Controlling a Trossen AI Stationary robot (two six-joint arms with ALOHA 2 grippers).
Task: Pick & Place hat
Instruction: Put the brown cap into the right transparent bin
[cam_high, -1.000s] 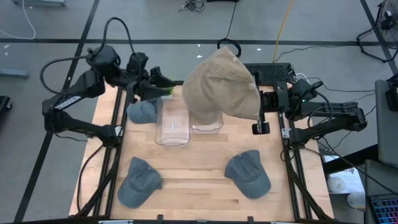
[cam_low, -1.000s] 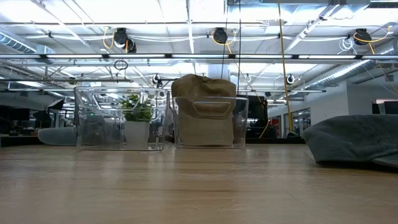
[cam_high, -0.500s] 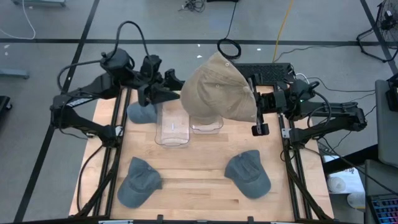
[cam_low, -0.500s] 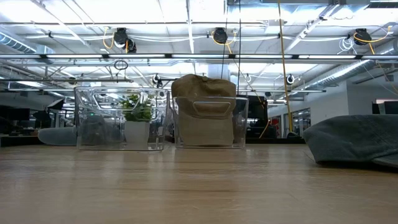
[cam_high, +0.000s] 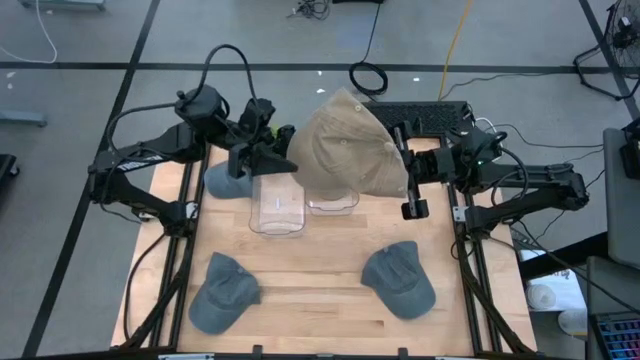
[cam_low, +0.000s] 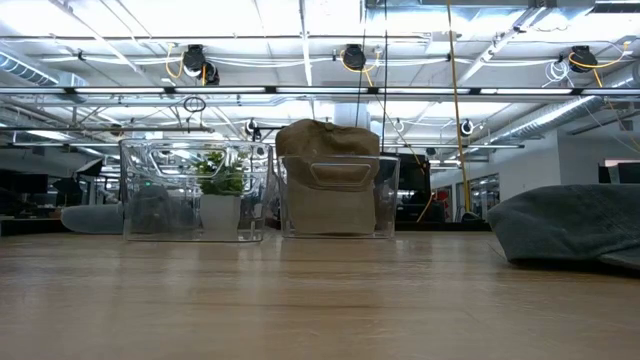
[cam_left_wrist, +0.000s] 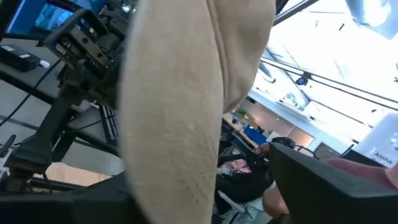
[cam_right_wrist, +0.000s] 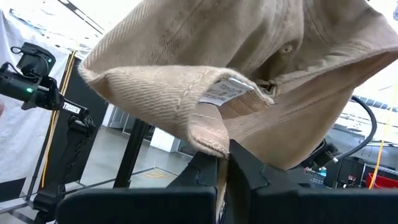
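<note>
**Tan hat held up over the bins, left arm right next to it**

From the top camera: the right gripper is reaching in from the right edge and has the tan hat held up in the air, above the back of the wooden surface. The left gripper comes in from the back left and sits just beside the hat's left side. Two clear bins under there: the left bin and the right bin, which the hat partly covers. Three grey caps lie around: one at back left, one front left, one front right.

Low camera: the left bin has a grey cap beside it, and there's a small potted plant showing through it too. The right bin has a tan hat sitting in it, poking up over the rim.

Left wrist cam: the hat fills the frame right in front of the fingers; can't tell how far they're spread.

Right wrist cam: the gripper is pinched tight on the hat's edge, next to the label.
</note>
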